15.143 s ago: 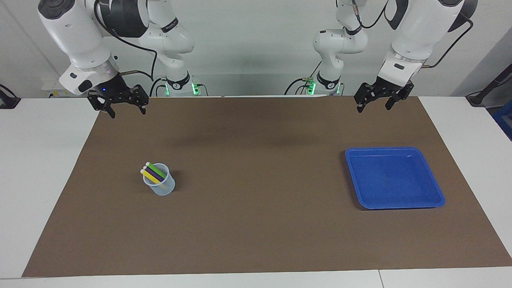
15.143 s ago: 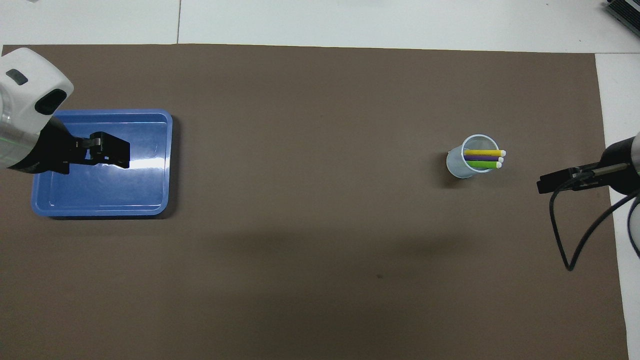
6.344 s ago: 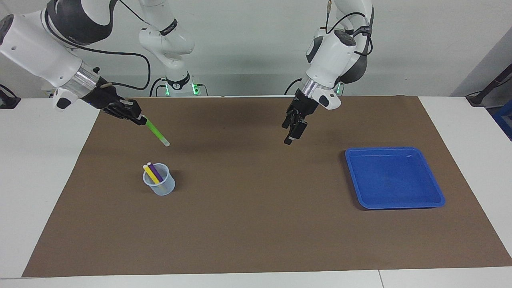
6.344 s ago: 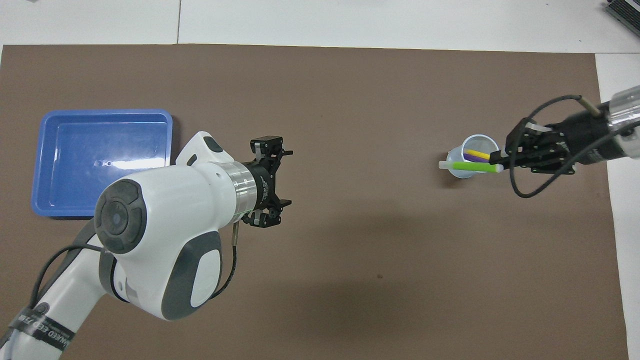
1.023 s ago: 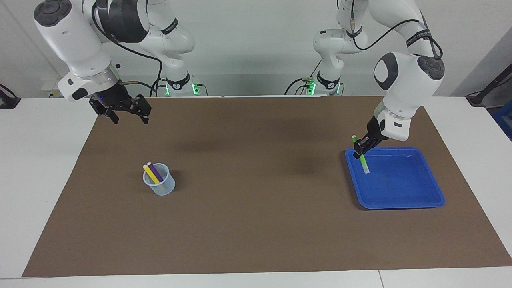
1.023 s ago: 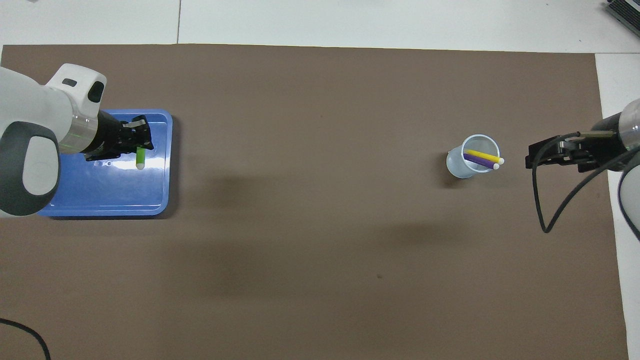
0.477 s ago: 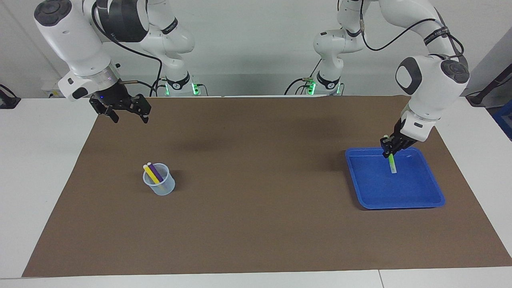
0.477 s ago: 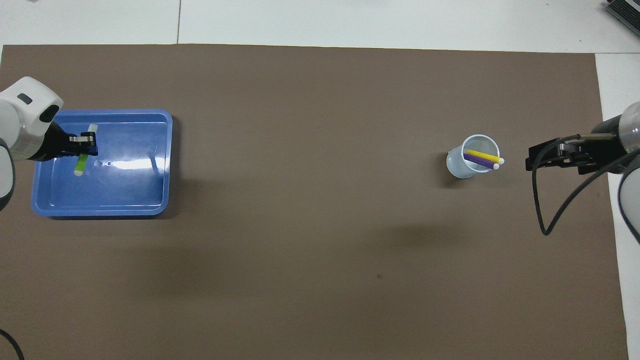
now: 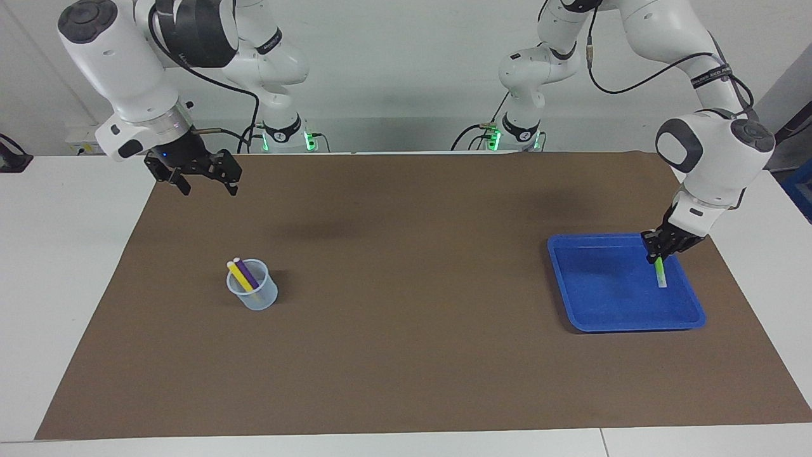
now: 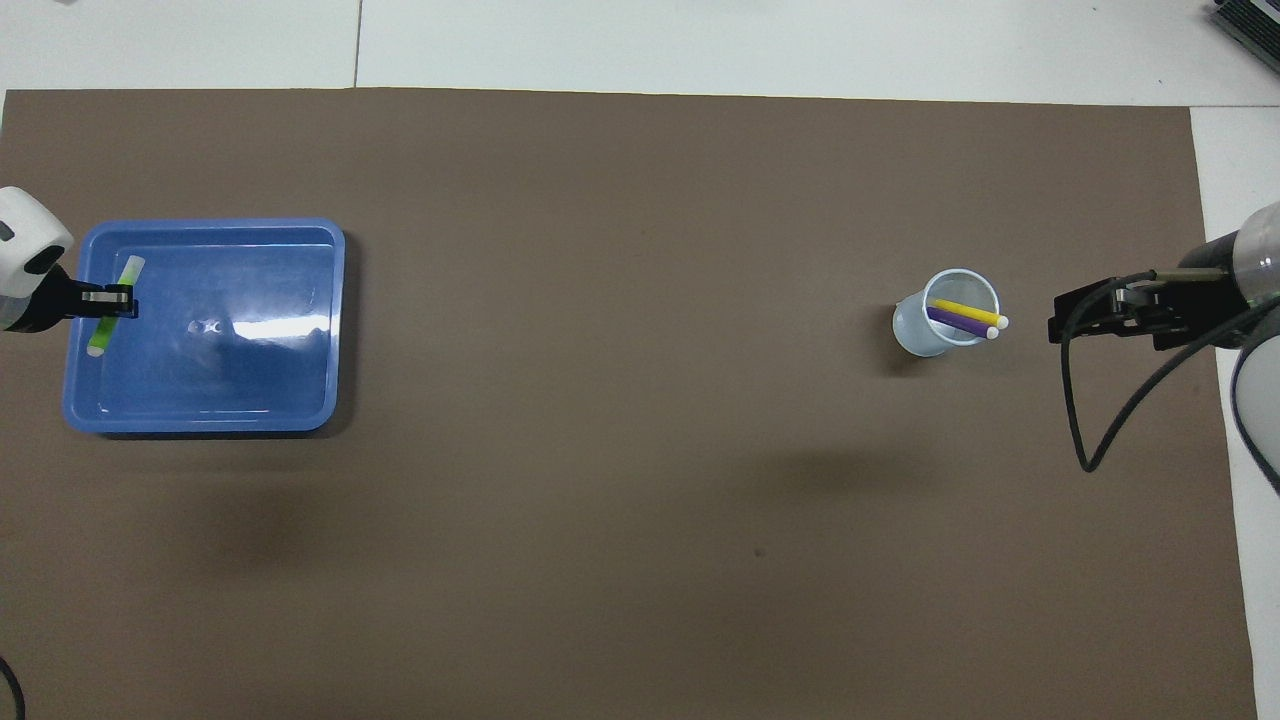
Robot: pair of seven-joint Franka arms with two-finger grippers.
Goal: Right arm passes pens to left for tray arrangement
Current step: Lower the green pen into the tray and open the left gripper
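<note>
The right gripper point(image 9: 202, 178) hangs w/ jaws spread wide and nothing in them, high over the brown mat at its own end of the table; that arm waits, and judging by the layout it's the closer one to the cup point(image 9: 254, 293). The cup stands about as far out from the robots as that gripper, toward the right arm's end of the table and well apart from the tray point(image 9: 574, 311); the yellow pen point(image 9: 238, 275) and purple pen point(image 9: 246, 273) lean in it side by side, pale ends up and tipped toward the right arm's end. The tray sits toward the left arm's end, about as far from the robots as the cup. Over the tray's outer end, the side away from the cup, the left gripper point(image 9: 661, 252) is clamped on the green pen point(image 9: 660, 273), pinching it near its middle; overhead the pen's point(image 10: 110, 305) long axis runs roughly along that tray wall, near-to-far from the robots w/ a slight slant, and the grip crosses it about mid-length. Facing view shows the pen roughly level above the tray, one pale tip pointing away from the robots; it isn't touching the tray yet. Prob the set-down is in hand: what matters is the pen lying parallel to that wall, so letting go should leave it flat alongside the rim w/ room for two more.
</note>
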